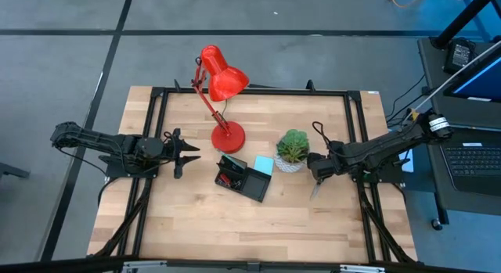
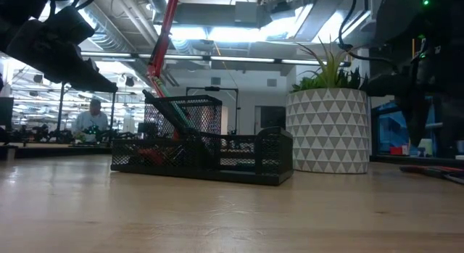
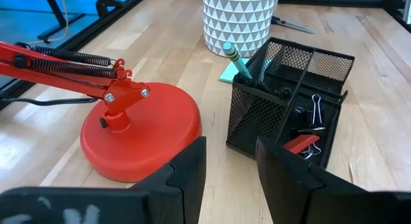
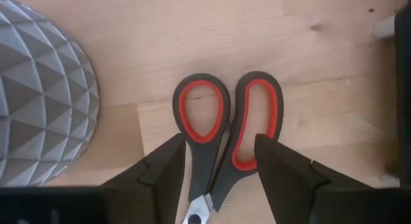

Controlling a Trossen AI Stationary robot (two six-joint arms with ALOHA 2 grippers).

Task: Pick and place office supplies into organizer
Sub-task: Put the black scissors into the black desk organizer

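Note:
The black mesh organizer point(image 1: 244, 178) point(image 3: 289, 102) point(image 2: 203, 148) stands mid-table and holds a teal pen point(image 3: 235, 58), black clips point(image 3: 314, 109) and a red item point(image 3: 302, 144). A light blue sticky-note pad point(image 1: 263, 164) lies flat beside it. The red-and-black-handled scissors point(image 4: 225, 121) point(image 1: 315, 192) lie flat on the table by the plant pot. My right gripper point(image 4: 221, 169) point(image 1: 317, 173) is open above them, pointing down, with a finger on either side of the handles and no contact that I can see. My left gripper point(image 3: 230, 167) point(image 1: 185, 152) is open, left of the lamp base and facing the organizer.
The red desk lamp's round base point(image 1: 228, 138) point(image 3: 141, 131) stands just behind the organizer, and its arm leans toward the table's far edge. A green plant in a white patterned pot point(image 1: 293, 152) point(image 4: 38, 89) point(image 2: 326, 130) stands close to the scissors. Bare wood lies toward the near edge.

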